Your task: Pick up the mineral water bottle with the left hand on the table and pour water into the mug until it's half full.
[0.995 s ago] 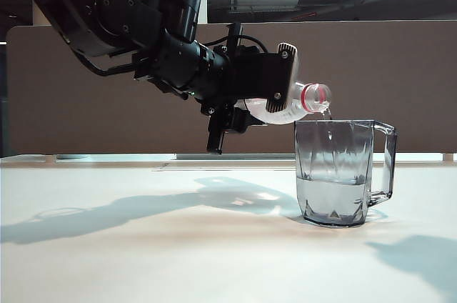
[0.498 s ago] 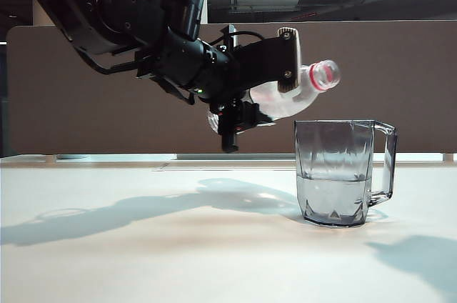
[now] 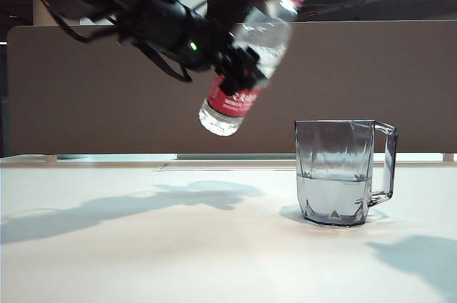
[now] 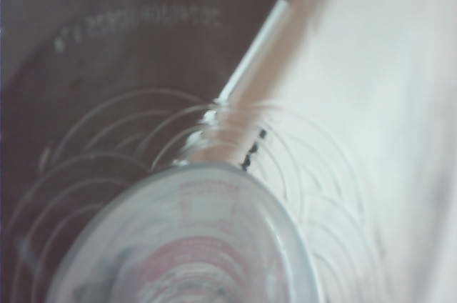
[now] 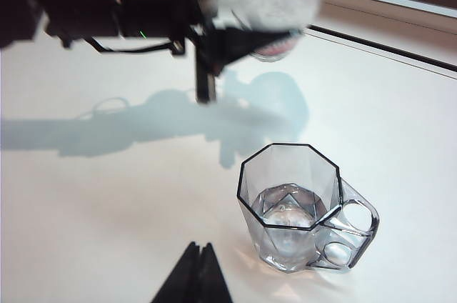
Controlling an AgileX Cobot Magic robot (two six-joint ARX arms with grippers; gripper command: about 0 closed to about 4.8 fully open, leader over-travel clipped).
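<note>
The mineral water bottle [image 3: 246, 60] hangs tilted above the table [image 3: 143, 246], red neck ring up and to the right, base down and to the left. My left gripper [image 3: 239, 49] is shut on its middle, left of and higher than the mug [image 3: 335, 174]. The smoky faceted mug stands on the table with water [image 3: 332, 196] filling about its lower half. In the left wrist view the blurred upper part of the bottle fills the near field. The right wrist view shows the mug [image 5: 289, 203] from above, and my right gripper [image 5: 198, 248] is shut and empty beside it.
A brown partition [image 3: 385, 81] runs behind the table's far edge. The left arm [image 5: 107, 10] reaches across above the table, casting a long shadow [image 5: 178, 121] to the left of the mug.
A second ago the bottle lay level with its mouth over the mug, pouring. It has since rolled upright-ward, risen and drawn back to the left; the stream has stopped.
</note>
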